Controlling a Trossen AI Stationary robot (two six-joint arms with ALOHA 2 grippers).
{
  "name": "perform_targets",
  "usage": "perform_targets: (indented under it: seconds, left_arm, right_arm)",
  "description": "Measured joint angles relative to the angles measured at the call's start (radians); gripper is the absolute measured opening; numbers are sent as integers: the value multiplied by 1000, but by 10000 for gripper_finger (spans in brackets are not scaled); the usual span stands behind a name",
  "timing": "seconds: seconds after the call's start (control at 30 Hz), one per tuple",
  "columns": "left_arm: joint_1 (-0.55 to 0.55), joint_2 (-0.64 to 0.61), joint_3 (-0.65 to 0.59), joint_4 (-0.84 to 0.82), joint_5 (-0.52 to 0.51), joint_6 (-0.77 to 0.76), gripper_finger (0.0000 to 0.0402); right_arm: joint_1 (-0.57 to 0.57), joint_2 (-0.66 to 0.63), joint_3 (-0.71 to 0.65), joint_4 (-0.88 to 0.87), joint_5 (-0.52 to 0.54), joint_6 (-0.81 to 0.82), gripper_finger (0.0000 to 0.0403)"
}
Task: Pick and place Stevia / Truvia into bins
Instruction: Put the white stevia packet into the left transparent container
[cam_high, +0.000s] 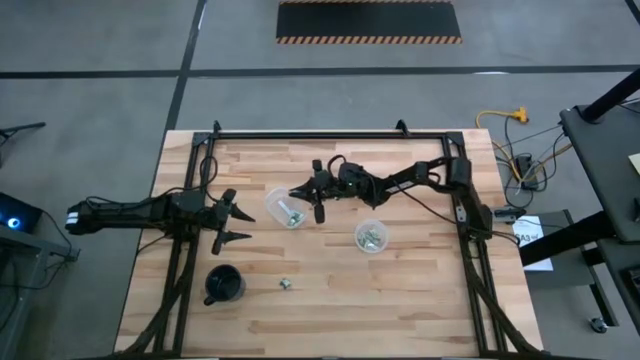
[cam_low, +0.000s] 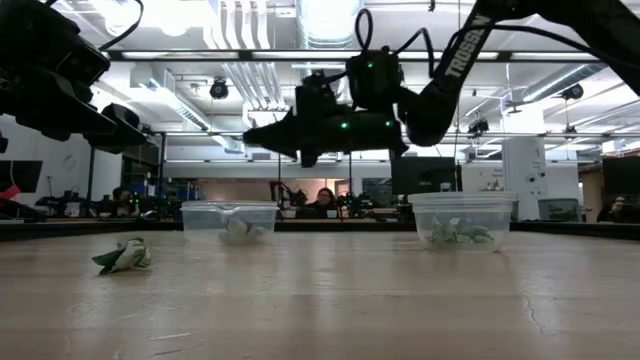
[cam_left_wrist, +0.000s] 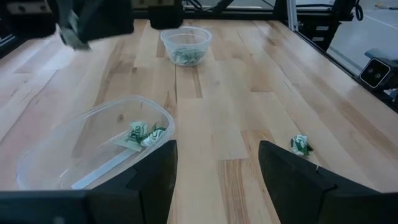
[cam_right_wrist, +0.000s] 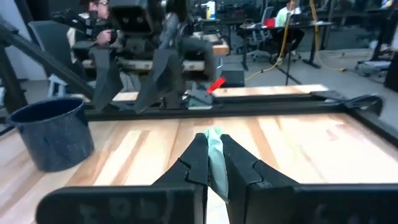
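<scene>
Holding packets (cam_left_wrist: 142, 134), the left bin (cam_high: 284, 208) sits beside the right gripper (cam_high: 300, 193), whose fingers pinch a packet (cam_right_wrist: 215, 155) above the table (cam_high: 400, 290). More packets fill the right bin (cam_high: 371, 237). One packet (cam_high: 285, 284) lies loose near the black cup (cam_high: 224, 285). The left gripper (cam_high: 240, 224) waits, fingers apart.

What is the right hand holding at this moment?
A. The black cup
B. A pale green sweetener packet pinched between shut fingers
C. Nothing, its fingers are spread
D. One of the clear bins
B. The right wrist view shows the right hand shut on a pale green packet sticking out between its fingers, above the table.
</scene>
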Motion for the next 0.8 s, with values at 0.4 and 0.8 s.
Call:
perform_targets:
  seconds: [0.4,0.8]
  left_arm:
    - [0,0,0,0,-1,0,209]
    - [0,0,0,0,0,0,209]
  right_arm:
    - [16,53,109,-144,-12,5,13]
    - [18,53,211,-357,-11,5,13]
